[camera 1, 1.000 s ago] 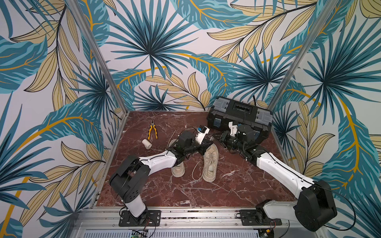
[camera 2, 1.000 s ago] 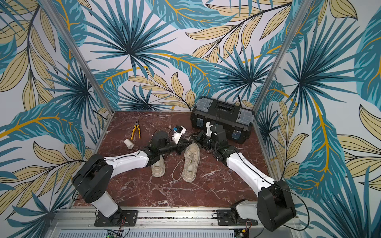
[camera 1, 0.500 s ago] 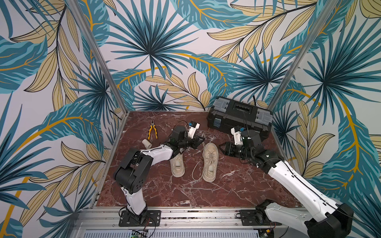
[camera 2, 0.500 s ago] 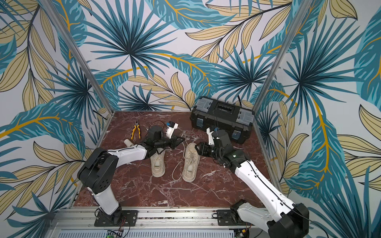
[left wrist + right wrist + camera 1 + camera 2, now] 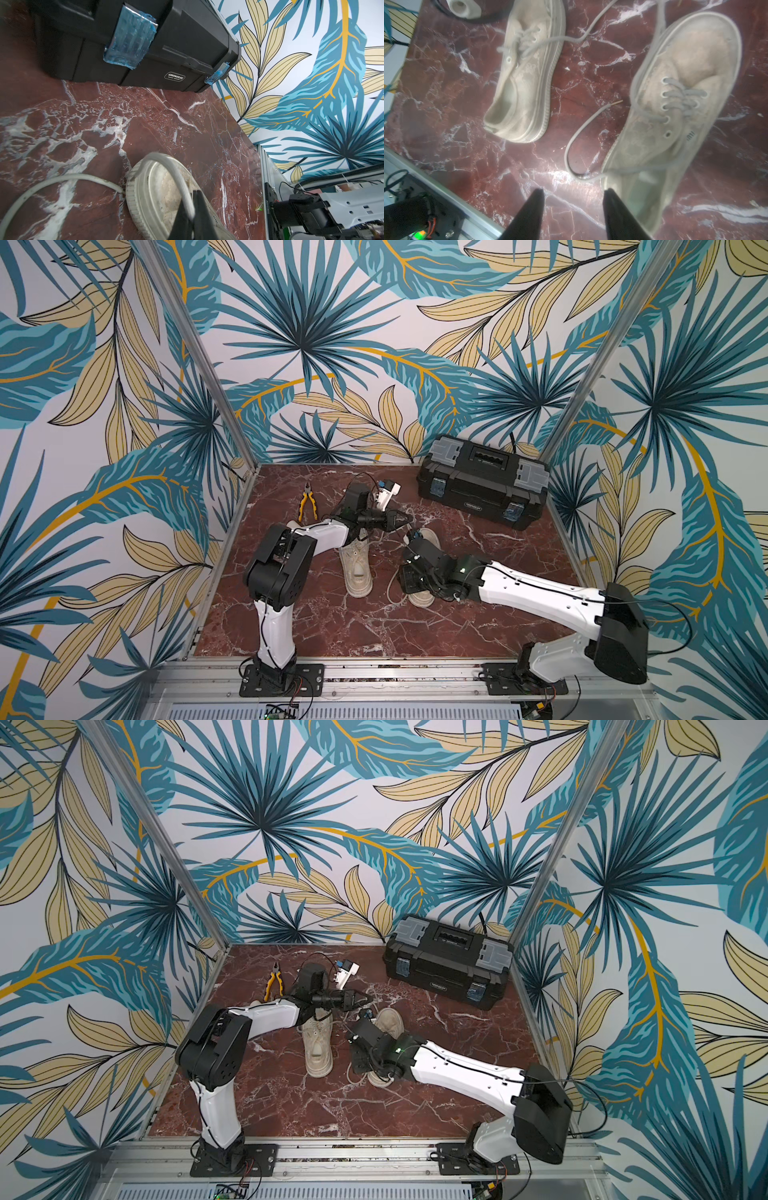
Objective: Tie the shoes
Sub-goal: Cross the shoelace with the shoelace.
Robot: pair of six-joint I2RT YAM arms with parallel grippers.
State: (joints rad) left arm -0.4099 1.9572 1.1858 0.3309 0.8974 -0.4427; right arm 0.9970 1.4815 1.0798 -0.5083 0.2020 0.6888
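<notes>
Two worn beige shoes lie side by side on the red marble floor. The left shoe's toe is hidden under my left arm in both top views. The right shoe (image 5: 431,537) (image 5: 675,116) is partly hidden under my right arm in both top views. My left gripper (image 5: 405,517) (image 5: 195,193) hangs beyond the toes of the shoes. It is shut on a beige lace (image 5: 178,172) that arches over the right shoe's toe (image 5: 158,187). My right gripper (image 5: 574,190) is open and empty above the floor, beside the right shoe's heel. A loose lace end (image 5: 583,128) curls between the shoes.
A black toolbox (image 5: 482,485) (image 5: 449,965) stands at the back right. Yellow-handled pliers (image 5: 307,506) lie at the back left. A white roll (image 5: 464,7) sits near the left shoe's toe. Metal rails edge the floor at the front (image 5: 374,668).
My right gripper has drawn back from near the toolbox, forward and left over the right shoe, and now stands open. My left arm has swung, with its gripper still shut on the lace.
</notes>
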